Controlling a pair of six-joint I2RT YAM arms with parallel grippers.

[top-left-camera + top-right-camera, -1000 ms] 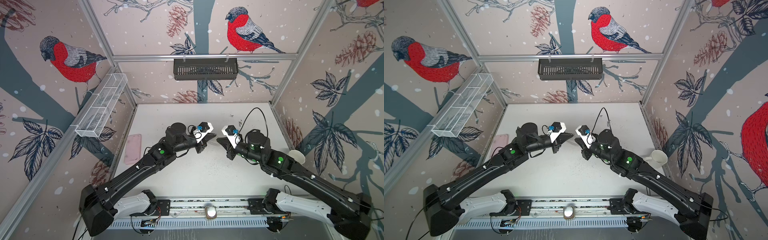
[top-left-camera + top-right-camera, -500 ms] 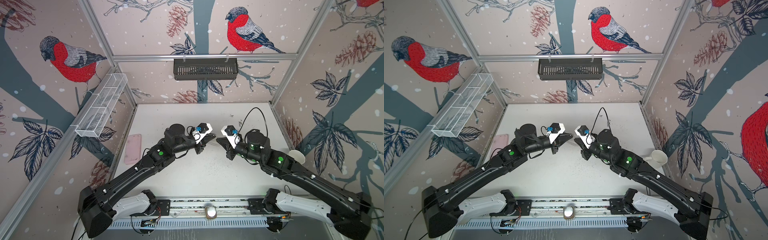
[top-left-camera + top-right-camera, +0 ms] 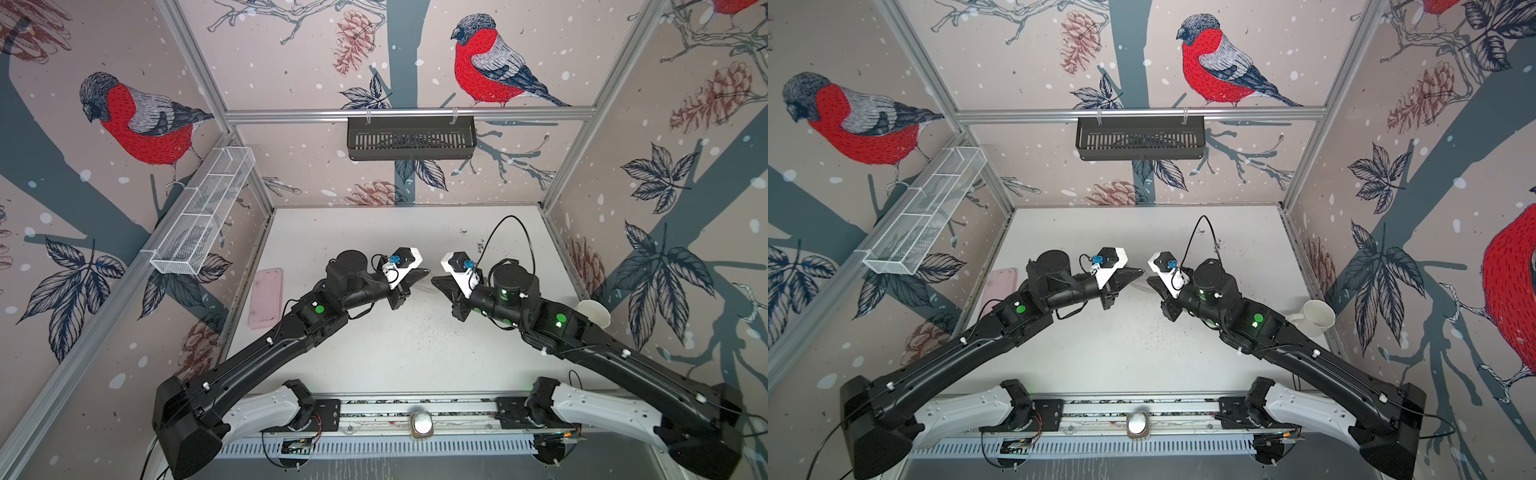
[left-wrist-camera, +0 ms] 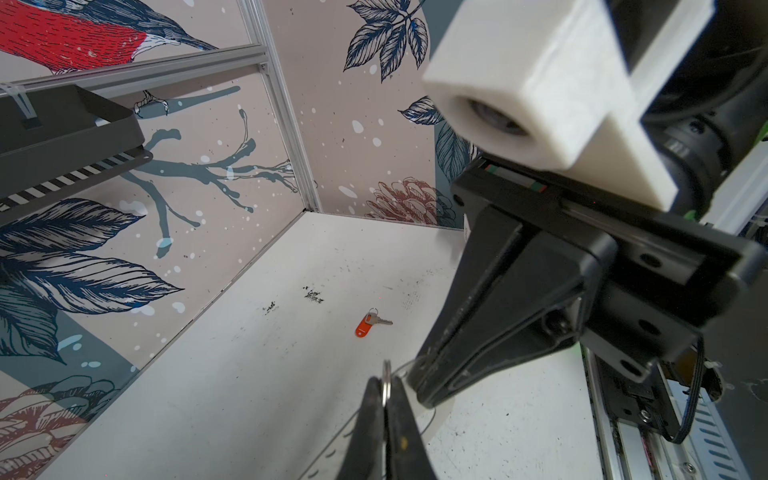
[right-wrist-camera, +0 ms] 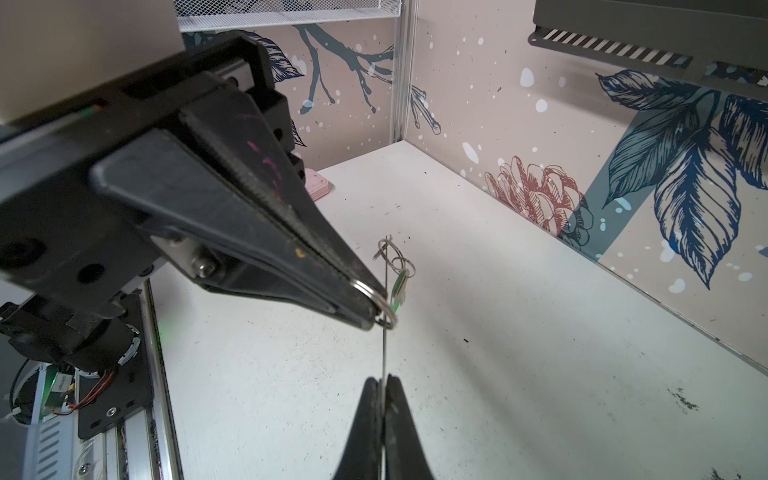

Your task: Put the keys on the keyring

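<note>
Right wrist view: left gripper (image 5: 381,379) clamps the keyring (image 5: 384,349), right gripper (image 5: 375,318) pinches a thin wire (image 5: 392,311); hold the keyring steady, feed slowly.

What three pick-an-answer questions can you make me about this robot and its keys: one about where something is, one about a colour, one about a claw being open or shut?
1. Where is the small silver key with the red-orange plastic tag?
A) lying on the white table
B) in the black wall basket
C) in the right gripper

2. What colour is the tag on the dangling silver key?
A) blue
B) green
C) yellow

3. How is the left gripper?
A) wide open
B) shut on nothing
C) shut on a silver metal ring

Answers:
1 A, the left wrist view shows it flat on the table, apart from both grippers.
2 B, the right wrist view shows bright green.
3 C, its fingertips pinch the ring.
</note>
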